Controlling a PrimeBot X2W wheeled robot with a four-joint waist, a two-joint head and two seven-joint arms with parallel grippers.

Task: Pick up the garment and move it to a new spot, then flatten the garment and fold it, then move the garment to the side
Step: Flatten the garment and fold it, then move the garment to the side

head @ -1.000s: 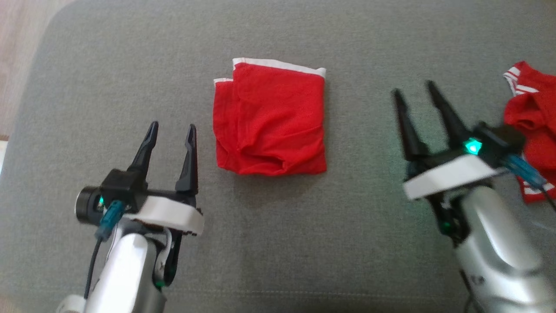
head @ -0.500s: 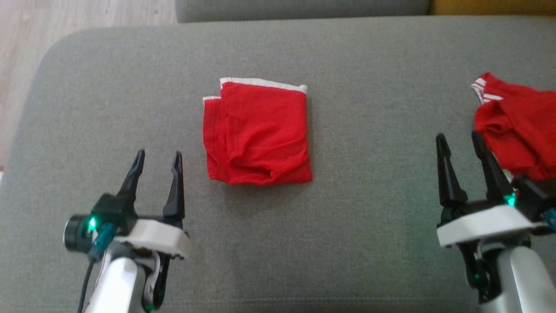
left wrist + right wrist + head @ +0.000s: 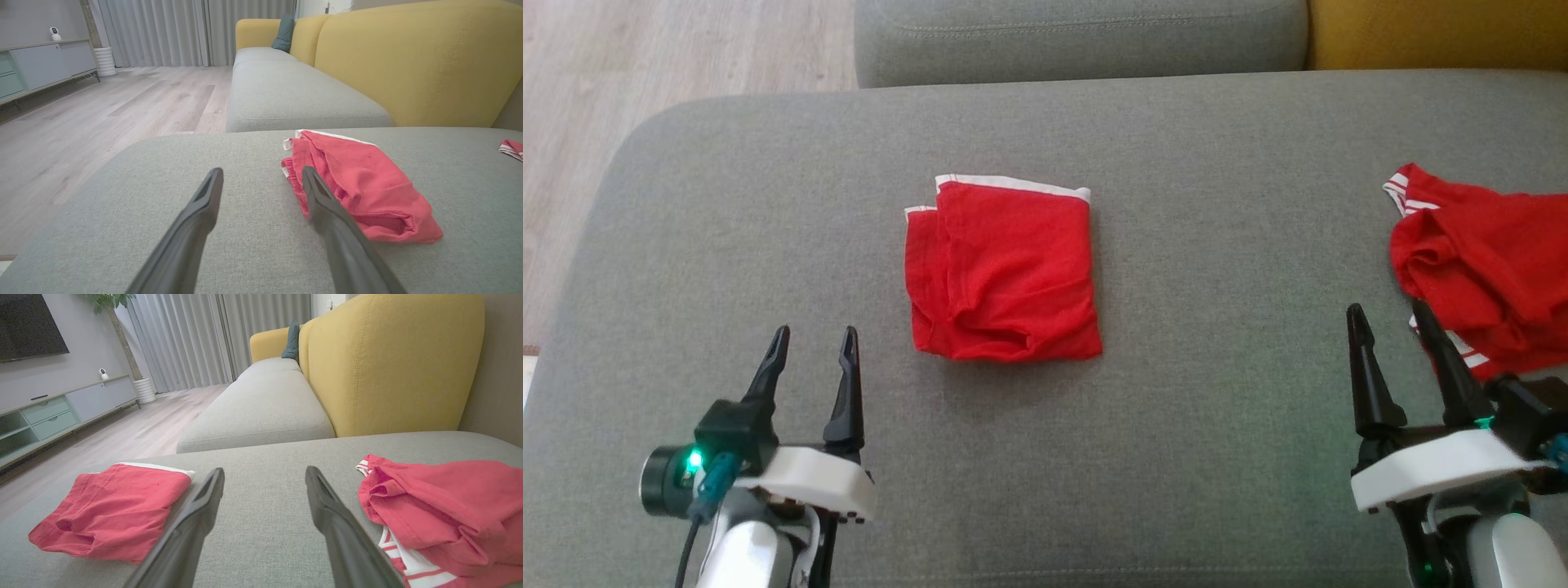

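Two red garments lay on the grey sofa cushion (image 3: 1217, 425) in front of you. The folded red garment (image 3: 1005, 269), a near-square packet with its white band (image 3: 1013, 183) on the far edge, sat in the middle of the cushion, its slightly longer side running away from the robot. The crumpled red garment (image 3: 1486, 269), with white stripes at its hem, lay at the far right. Your left gripper (image 3: 816, 331) hung at the lower left with its fingers spread and nothing between them. The folded garment lay ahead of it and to its right, near but apart, as the left wrist view confirmed. Your right gripper (image 3: 1387, 309) hung at the lower right, likewise spread and empty. It was well apart from the folded garment but just beside the crumpled one, whose striped hem lay off its right finger; whether they touched could not be told. So the left arm was the nearer one for shifting the folded piece aside, which looked like the step left for it, and the right arm was nearer the crumpled piece. Compared with a second earlier, the head camera had tipped up, bringing a second cushion (image 3: 1078, 41) and a yellow backrest (image 3: 1437, 33) into view. Both grippers had drawn back toward the robot, the right one straightening from a leftward slant, while neither garment had changed its lie.
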